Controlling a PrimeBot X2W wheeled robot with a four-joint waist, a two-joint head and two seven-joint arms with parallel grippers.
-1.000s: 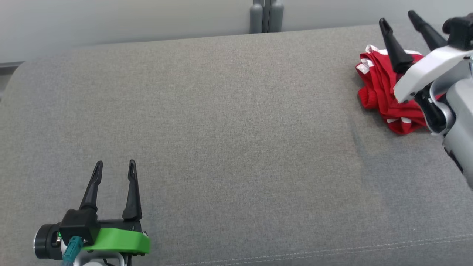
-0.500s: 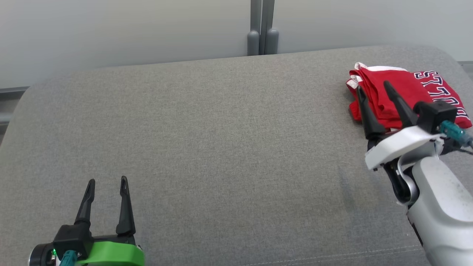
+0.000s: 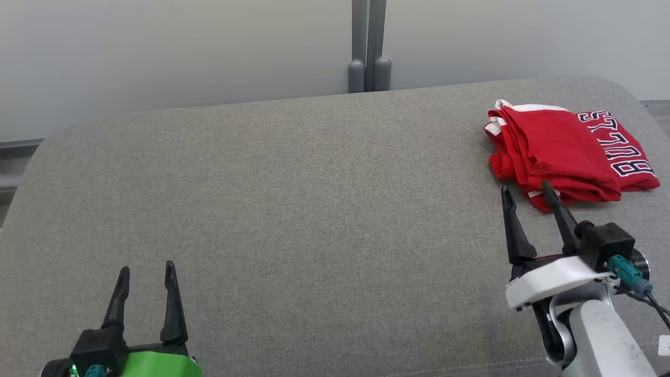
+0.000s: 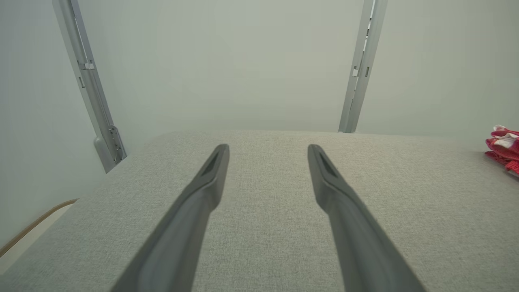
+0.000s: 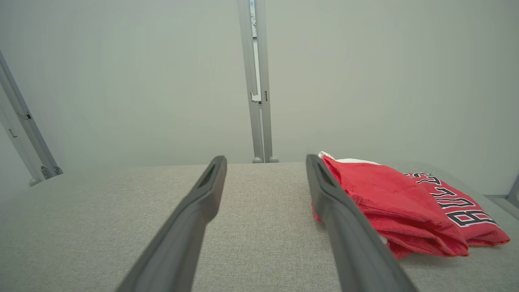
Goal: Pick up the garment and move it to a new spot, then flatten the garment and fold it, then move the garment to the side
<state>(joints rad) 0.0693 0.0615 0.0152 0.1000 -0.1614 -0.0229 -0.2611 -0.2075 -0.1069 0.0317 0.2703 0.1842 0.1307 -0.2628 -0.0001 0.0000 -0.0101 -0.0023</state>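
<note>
Right gripper (image 3: 526, 187), two long dark tapered fingers on a white mount (image 3: 555, 280): jaws wide apart, nothing btw them but cushion, gripping nothing. Folded red cloth garment w/ white trim and dark block lettering (image 3: 555, 152) lies just ahead of its fingertips and off to the right side, on the flat grey woven-fabric cushion top (image 3: 314, 209). In head view the tip of the right-hand finger overlaps the garment's near edge; well above it, not touching. Right wrist view: garment sits right of the right-hand finger, partly hidden behind it. Lettering is on the far-right part, and the folded layers are stacked w/ rolled edges facing the gripper. Gap btw the fingers opens onto bare cushion, left of the garment.

Left gripper (image 3: 146, 267), same dark fingers on a bright green mount (image 3: 162, 364): spread wide too, empty, fingers pointing fwd over the cushion. Garment is well apart from it, far to its right and further fwd. Left wrist view catches a bit of red and white at the far right edge.

Ahead of both grippers, beyond the cushion's far edge: pale grey wall panels (image 3: 157, 52) w/ a grey metal upright post (image 3: 369, 47) at the seam, ahead-left of the right gripper and ahead-right of the left gripper.
</note>
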